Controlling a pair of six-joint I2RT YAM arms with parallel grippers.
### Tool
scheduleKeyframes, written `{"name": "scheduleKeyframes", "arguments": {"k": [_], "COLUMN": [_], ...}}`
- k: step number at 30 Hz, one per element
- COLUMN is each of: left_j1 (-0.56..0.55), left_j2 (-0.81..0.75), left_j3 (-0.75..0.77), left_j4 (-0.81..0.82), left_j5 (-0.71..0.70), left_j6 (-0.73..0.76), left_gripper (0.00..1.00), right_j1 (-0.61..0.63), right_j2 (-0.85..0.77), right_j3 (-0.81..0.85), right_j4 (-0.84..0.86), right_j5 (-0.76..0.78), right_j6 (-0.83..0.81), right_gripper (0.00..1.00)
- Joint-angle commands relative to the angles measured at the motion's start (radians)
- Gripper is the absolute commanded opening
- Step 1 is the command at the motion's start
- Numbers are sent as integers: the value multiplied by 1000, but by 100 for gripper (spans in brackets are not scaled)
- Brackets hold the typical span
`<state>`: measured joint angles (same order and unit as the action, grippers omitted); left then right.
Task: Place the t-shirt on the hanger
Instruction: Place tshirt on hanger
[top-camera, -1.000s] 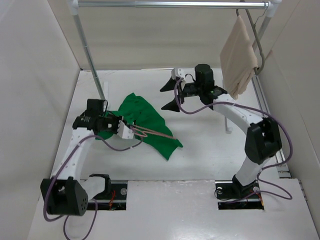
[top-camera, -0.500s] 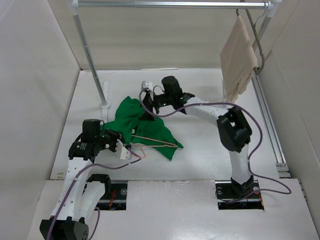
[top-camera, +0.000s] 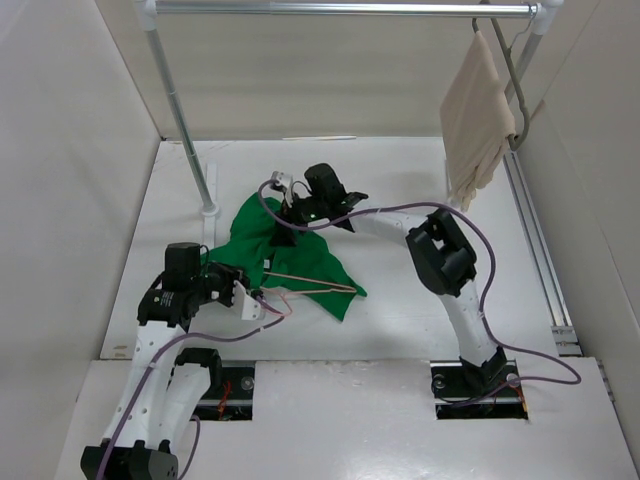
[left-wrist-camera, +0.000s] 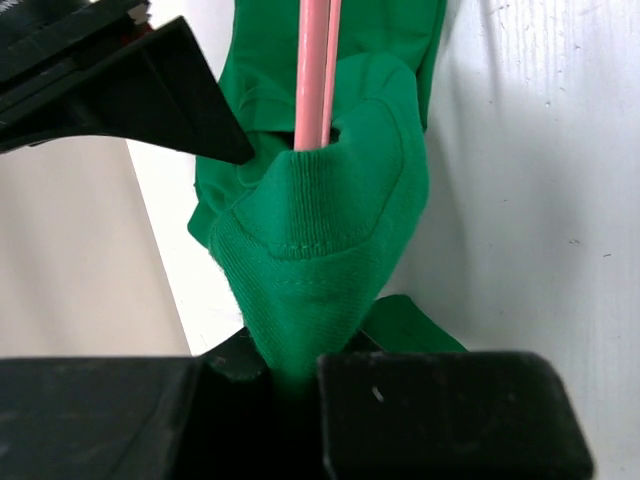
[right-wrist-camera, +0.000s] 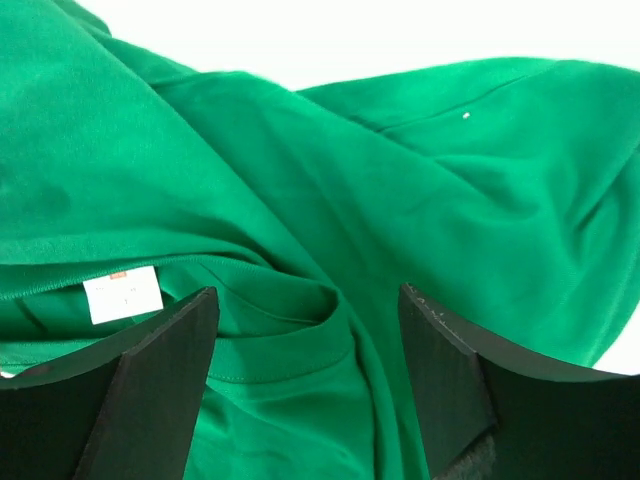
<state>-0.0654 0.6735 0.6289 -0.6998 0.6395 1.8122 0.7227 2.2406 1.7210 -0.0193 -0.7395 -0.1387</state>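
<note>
The green t-shirt (top-camera: 312, 262) lies crumpled on the table left of centre. The pink hanger (top-camera: 318, 286) lies across its near part and points right. My left gripper (top-camera: 252, 296) is shut on the shirt's fabric. In the left wrist view the gripper (left-wrist-camera: 300, 375) has green fabric (left-wrist-camera: 325, 240) bunched over its jaws, and the pink wires (left-wrist-camera: 315, 70) enter a ribbed opening. My right gripper (top-camera: 283, 224) is low over the shirt's far part. It is open (right-wrist-camera: 308, 300), astride a fold of the collar (right-wrist-camera: 300, 350), beside a white label (right-wrist-camera: 122, 296).
A metal rack stands at the back, with its post (top-camera: 185, 130) and foot close behind the shirt and its rail (top-camera: 340, 8) overhead. A grey hanger with beige cloth (top-camera: 478, 110) hangs at the rail's right end. Side walls close in left and right.
My right arm swung from the back right, left and down onto the shirt's far part. My left arm drew back toward the near edge, dragging the shirt.
</note>
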Motion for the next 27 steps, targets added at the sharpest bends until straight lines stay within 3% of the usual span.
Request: {"name": "scheduleKeyframes", "arguments": {"k": [1, 5, 9, 10, 11, 12, 17, 22, 27], "left_j1": [1, 1, 1, 1, 1, 1, 1, 1, 10], "left_j2": [-11, -20, -29, -29, -29, -29, -6, 78, 211], "left_j3": [-5, -5, -14, -14, -5, -5, 18, 38, 63], "left_j4": [29, 39, 101, 118, 146, 146, 189, 310, 341], "left_j5": [34, 43, 34, 34, 34, 34, 13, -58, -202], "left_j6": [-36, -48, -131, -158, -216, -237, -349, -531, -557], "left_gripper": [0, 0, 0, 0, 0, 0, 0, 0, 0], "right_j1": [14, 23, 23, 23, 12, 12, -138, -400, -491], "right_j2": [25, 45, 54, 54, 54, 54, -99, -369, -486], "right_j3": [14, 43, 20, 11, -20, -40, -282, -614, -712], "right_j4": [5, -18, -44, -65, -74, -85, -96, -41, -70], "right_j5": [8, -23, -55, -70, -80, -80, 0, 95, 62], "right_j6": [17, 7, -16, -16, -44, -58, -82, -61, -107], "right_gripper": [76, 71, 49, 22, 7, 0, 0, 0, 0]}}
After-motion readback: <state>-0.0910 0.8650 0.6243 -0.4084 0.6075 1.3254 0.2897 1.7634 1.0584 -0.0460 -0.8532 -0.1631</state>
